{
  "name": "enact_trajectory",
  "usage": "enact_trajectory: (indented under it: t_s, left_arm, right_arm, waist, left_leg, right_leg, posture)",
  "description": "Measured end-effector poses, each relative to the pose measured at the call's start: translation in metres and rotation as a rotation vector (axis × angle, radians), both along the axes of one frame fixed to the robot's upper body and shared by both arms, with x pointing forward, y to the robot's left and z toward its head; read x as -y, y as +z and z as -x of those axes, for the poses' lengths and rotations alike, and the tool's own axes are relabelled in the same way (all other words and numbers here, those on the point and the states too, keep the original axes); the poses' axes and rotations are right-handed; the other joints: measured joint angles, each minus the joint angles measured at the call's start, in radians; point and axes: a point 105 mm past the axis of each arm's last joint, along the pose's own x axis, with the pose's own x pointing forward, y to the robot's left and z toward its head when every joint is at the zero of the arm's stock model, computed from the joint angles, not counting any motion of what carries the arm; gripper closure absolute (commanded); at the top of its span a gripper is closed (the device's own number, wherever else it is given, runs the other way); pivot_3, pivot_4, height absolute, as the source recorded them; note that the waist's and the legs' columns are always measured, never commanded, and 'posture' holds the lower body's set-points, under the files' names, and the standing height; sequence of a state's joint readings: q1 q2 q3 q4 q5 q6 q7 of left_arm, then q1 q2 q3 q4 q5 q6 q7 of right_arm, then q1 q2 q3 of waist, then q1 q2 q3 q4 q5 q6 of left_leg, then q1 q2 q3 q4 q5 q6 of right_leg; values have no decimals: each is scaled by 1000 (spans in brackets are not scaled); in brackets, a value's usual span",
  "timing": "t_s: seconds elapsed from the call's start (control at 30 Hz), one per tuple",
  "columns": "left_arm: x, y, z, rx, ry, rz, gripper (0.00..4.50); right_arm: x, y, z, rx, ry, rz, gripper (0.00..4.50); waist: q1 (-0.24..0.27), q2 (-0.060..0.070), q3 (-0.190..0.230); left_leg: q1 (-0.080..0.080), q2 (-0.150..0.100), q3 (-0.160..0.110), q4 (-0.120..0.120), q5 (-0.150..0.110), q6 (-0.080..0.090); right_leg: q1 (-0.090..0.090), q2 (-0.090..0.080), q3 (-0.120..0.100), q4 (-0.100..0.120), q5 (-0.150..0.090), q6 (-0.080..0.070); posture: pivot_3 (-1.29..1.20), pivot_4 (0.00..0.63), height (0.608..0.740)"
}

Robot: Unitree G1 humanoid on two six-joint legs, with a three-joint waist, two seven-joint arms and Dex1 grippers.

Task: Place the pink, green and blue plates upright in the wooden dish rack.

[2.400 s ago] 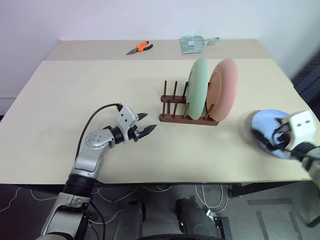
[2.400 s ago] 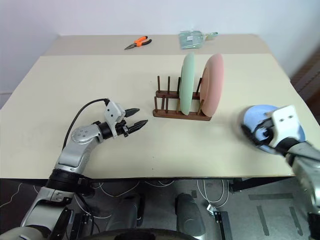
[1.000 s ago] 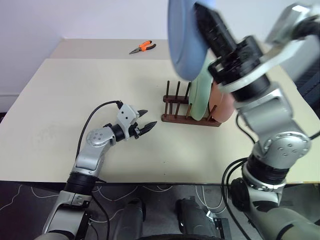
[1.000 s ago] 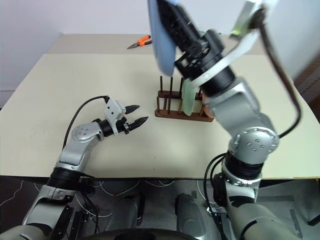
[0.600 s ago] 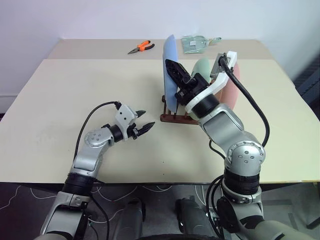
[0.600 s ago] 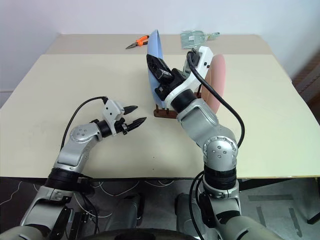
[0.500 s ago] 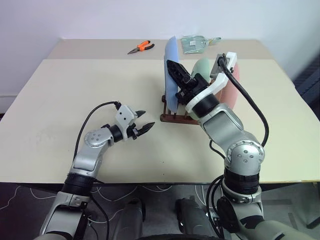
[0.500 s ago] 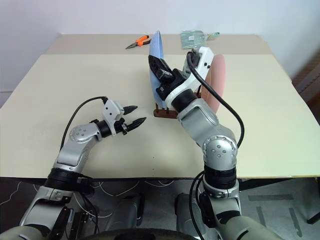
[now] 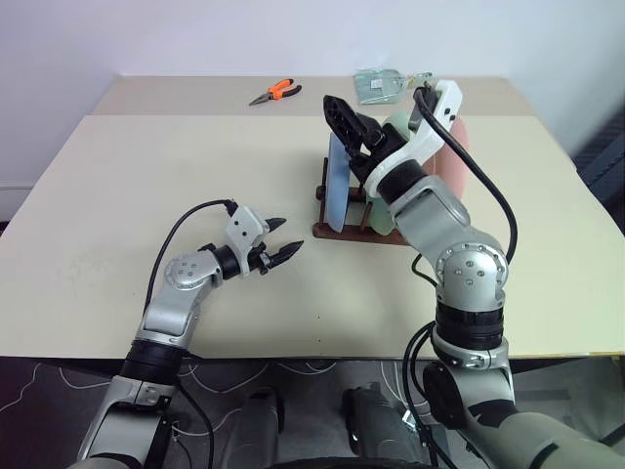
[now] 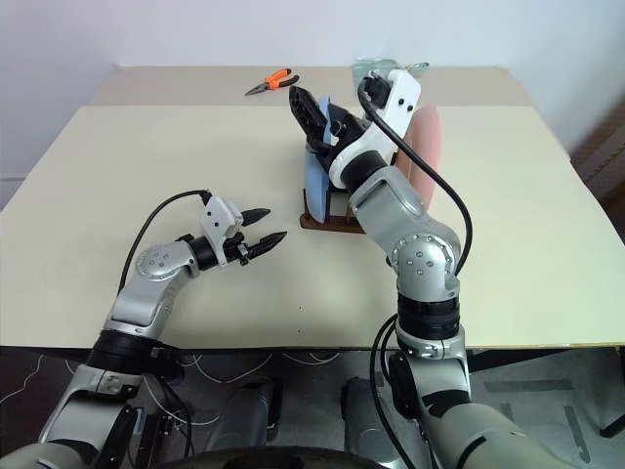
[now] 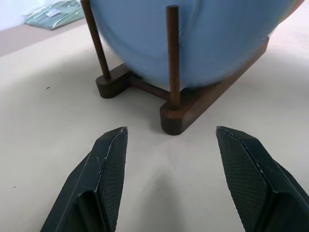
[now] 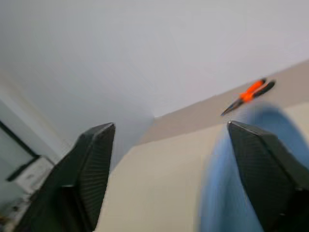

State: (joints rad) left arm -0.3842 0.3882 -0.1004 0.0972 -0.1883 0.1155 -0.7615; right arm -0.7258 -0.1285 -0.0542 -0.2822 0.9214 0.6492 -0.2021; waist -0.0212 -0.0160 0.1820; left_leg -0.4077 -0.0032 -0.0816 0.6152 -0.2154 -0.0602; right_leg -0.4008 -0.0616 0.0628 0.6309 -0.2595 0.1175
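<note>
Left eye view: blue plate [image 9: 337,184] upright in wooden dish rack [image 9: 363,231].

Green plate [image 9: 395,132] & pink plate [image 9: 457,147] mostly hidden behind right arm — rack [image 9: 337,231] partly too.

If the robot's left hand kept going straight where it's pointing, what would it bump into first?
Most likely the wooden dish rack. The left end effector is open and aimed at the rack's near end, with the blue plate standing just behind the front pegs. Only bare table lies between.

Bright even light; soft shadows; right wrist view blurred.
</note>
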Motion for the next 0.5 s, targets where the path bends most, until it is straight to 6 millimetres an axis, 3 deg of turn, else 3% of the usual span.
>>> enact_trajectory:
  t_s: [0.17,0.27,0.33,0.4,0.47,0.5]
  left_arm:
    - [0,-3,3,-13,-2,9,1510]
    - [-2,-2,4,-13,2,15,1510]
    - [-3,-2,4,-13,5,16,1510]
    - [-3,-2,4,-13,5,17,1510]
    - [-7,-4,3,-15,21,12,1510]
    - [-11,-6,2,-18,33,7,1510]
  right_arm:
    - [13,16,1,155,-57,204,1006]
    - [44,47,19,366,-124,361,1006]
    - [78,70,28,454,-222,347,207]
    - [125,79,32,478,-395,378,42]
    - [196,48,26,336,-667,586,42]
    - [216,27,23,247,-715,654,42]
  waist:
    - [2,0,0]
    - [9,0,1]
    - [9,0,1]
    - [11,-1,0]
    - [14,-5,-2]
    - [11,-5,-2]
  left_leg:
    - [-1,0,0,0,0,0]
    - [-2,-1,0,0,0,0]
    - [-2,-1,0,0,0,0]
    - [-1,-1,0,0,0,0]
    - [-1,-1,0,0,0,0]
    - [-1,-1,0,0,0,0]
  right_leg:
    - [0,0,0,0,0,0]
    - [0,-1,0,-2,0,0]
    - [0,-1,0,-2,0,0]
    - [1,-1,-1,-3,0,0]
    - [3,-1,-2,-6,-2,-3]
    - [3,-1,-1,-6,-2,-3]
  posture:
    - [0,150,740]
    - [0,150,740]
    - [0,150,740]
    - [0,150,740]
    - [0,150,740]
    - [0,150,740]
